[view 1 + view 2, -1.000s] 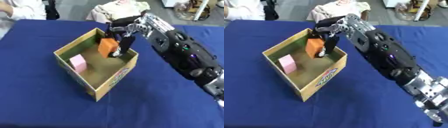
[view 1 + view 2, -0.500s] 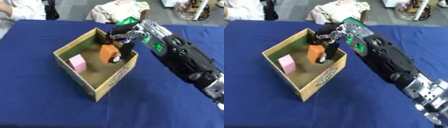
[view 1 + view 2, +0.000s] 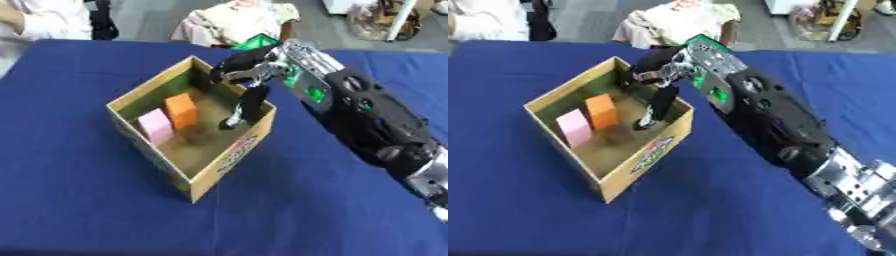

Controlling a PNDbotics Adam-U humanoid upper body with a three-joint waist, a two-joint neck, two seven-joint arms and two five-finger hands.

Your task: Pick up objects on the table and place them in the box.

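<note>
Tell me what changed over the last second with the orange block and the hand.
The right hand let go of the orange block, which it held a second ago above the box. The block now stands on the box floor beside the pink block, apart from the fingers, which reach down at a slant into the box. The pink block and the box stayed where they were. The left hand shows in no view.

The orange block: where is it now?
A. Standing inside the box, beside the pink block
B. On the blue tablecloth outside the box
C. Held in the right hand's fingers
A: the orange block stands on the floor of the box next to the pink block, free of the right hand.
</note>
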